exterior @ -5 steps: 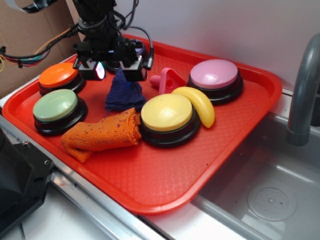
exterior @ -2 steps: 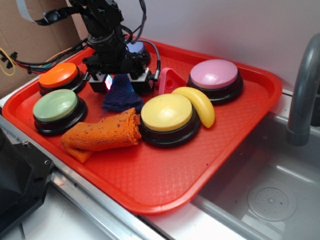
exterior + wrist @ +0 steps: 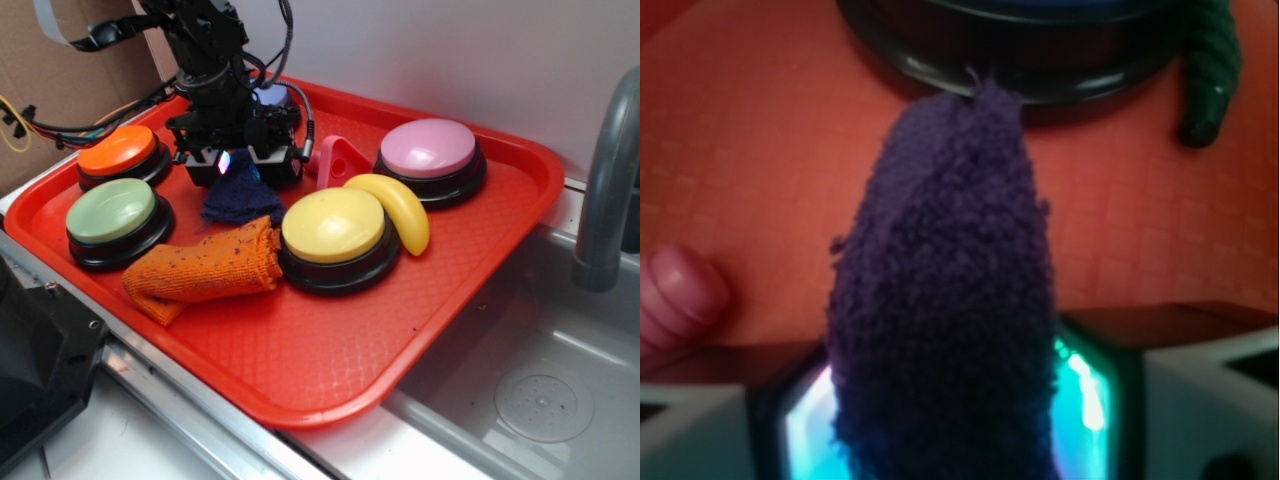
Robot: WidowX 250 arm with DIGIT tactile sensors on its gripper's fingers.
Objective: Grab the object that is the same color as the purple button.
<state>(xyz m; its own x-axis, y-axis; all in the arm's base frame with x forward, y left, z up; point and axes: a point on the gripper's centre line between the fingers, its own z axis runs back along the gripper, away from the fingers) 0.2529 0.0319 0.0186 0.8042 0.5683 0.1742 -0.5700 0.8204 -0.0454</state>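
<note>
The small dark purple cloth [image 3: 240,200] lies on the red tray [image 3: 300,360] between the yellow button and the orange button. My gripper [image 3: 238,165] is down on its far end, the jaws closed in on it from both sides. In the wrist view the cloth [image 3: 940,300] fills the gap of the gripper [image 3: 945,420], bunched into a ridge between the glowing pads [image 3: 1085,390]. The purple button [image 3: 272,97] sits just behind the arm, mostly hidden; its black base [image 3: 1040,50] shows beyond the cloth's tip.
Also on the tray are an orange button [image 3: 118,148], a green button [image 3: 110,210], a yellow button [image 3: 333,224], a pink button [image 3: 428,147], a banana [image 3: 395,207], a pink triangle toy [image 3: 335,160] and an orange cloth [image 3: 205,268]. A sink [image 3: 530,380] and faucet [image 3: 605,190] are on the right.
The gripper came down from above the cloth and its jaws narrowed onto the cloth's far end. The cloth is bunched narrower there than before.
</note>
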